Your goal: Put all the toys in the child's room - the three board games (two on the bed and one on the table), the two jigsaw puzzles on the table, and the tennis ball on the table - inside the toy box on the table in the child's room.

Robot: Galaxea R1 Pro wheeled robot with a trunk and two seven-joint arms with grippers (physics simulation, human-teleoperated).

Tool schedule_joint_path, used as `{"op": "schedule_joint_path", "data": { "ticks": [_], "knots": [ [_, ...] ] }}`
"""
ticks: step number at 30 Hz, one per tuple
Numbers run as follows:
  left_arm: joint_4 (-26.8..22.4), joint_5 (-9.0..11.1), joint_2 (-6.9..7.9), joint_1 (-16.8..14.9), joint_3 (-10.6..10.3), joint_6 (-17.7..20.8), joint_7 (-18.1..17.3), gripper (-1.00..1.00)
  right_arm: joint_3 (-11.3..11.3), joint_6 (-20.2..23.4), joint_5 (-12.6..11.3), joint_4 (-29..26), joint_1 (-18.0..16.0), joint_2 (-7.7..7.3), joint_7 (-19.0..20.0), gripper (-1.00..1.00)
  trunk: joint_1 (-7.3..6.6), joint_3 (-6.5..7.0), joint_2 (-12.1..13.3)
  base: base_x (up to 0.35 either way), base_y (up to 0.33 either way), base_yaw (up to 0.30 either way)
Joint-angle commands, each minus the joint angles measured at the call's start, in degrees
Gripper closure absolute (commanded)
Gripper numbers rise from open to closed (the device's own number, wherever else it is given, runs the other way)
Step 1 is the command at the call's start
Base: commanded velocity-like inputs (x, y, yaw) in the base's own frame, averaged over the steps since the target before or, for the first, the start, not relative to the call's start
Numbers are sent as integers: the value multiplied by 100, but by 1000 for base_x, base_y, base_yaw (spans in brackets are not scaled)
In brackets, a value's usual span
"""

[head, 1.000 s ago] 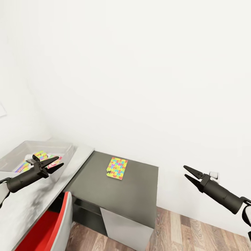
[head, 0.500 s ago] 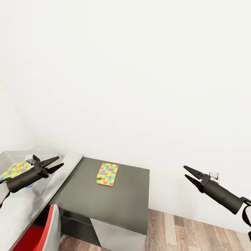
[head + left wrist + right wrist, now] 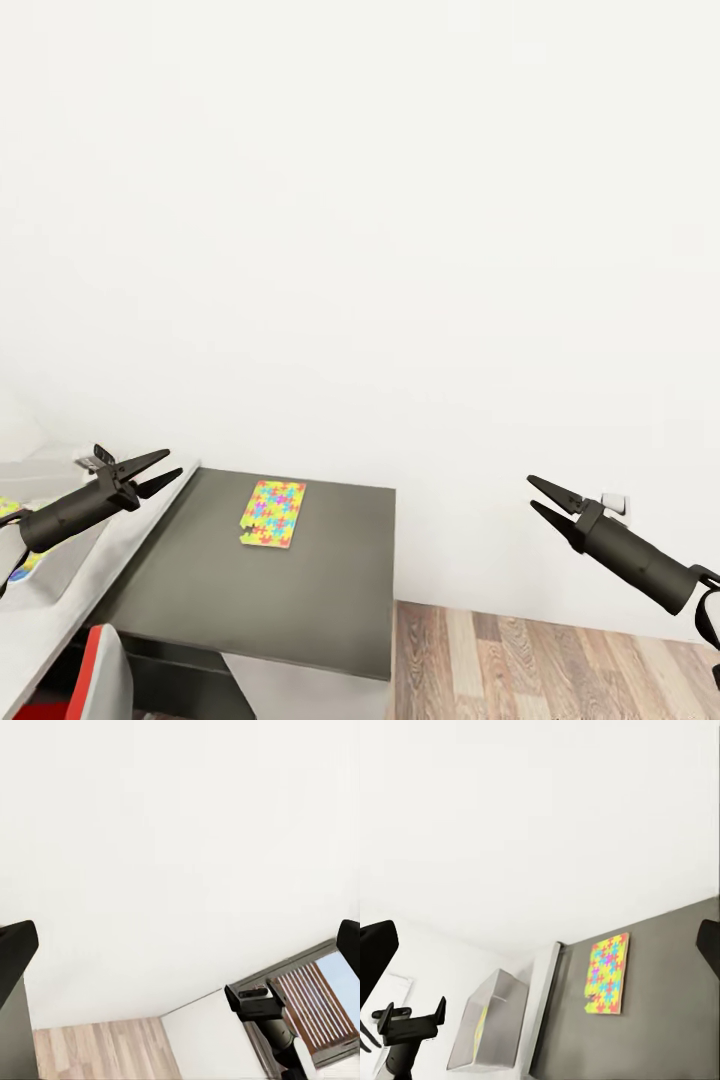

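The whole head view has been swung toward the robot's right since a second ago, so the shifts are the camera's, not the things'. The jigsaw puzzle (image 3: 272,513) is now seen further left and lower on the dark table (image 3: 330,600). The toy box (image 3: 40,560) has been carried almost off the left edge, its contents hardly to be made out. Of the red chair (image 3: 100,685) a mere sliver is left, and more wooden floor (image 3: 540,665) has been brought in.
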Motion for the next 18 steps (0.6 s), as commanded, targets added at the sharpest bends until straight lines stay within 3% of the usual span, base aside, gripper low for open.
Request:
{"op": "schedule_joint_path", "data": {
  "ticks": [1, 11, 18],
  "knots": [
    [-2, 18, 2, -3, 0, 34, -5, -100, -6, 28, 34, 2, -8, 1, 38, -100, 4, -6, -12, 1, -68, -230],
    [-2, 6, 9, -3, 3, 34, -6, -100, 4, 21, 35, 2, -8, 1, 38, -100, 4, 54, -12, 16, -13, -224],
    [-2, 5, 3, -3, 2, 35, -2, -100, 5, 21, 38, 2, -8, 1, 38, -100, 4, 63, -12, 178, 3, -48]
  ]
}}
